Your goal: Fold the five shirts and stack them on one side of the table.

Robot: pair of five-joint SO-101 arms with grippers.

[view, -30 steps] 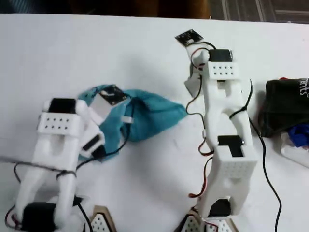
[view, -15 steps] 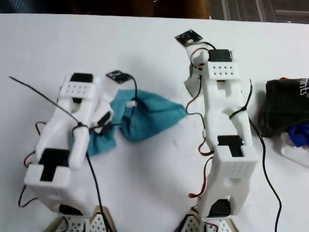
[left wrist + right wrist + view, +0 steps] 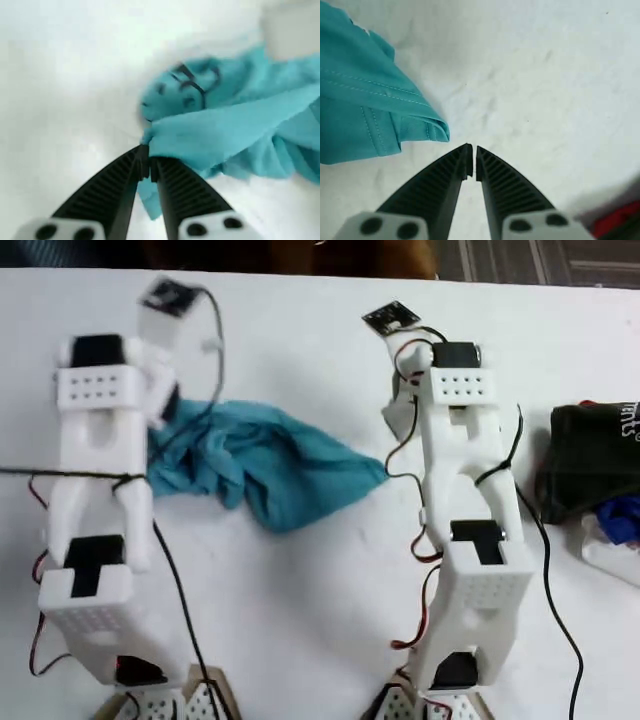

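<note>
My left gripper (image 3: 148, 165) pinches an edge of the teal shirt (image 3: 270, 465), which lies crumpled and drawn out on the table (image 3: 300, 340). My right gripper (image 3: 471, 162), closed on nothing, sits just beside the shirt's hem. A dark folded garment (image 3: 590, 455) lies well apart from the shirt.
</note>
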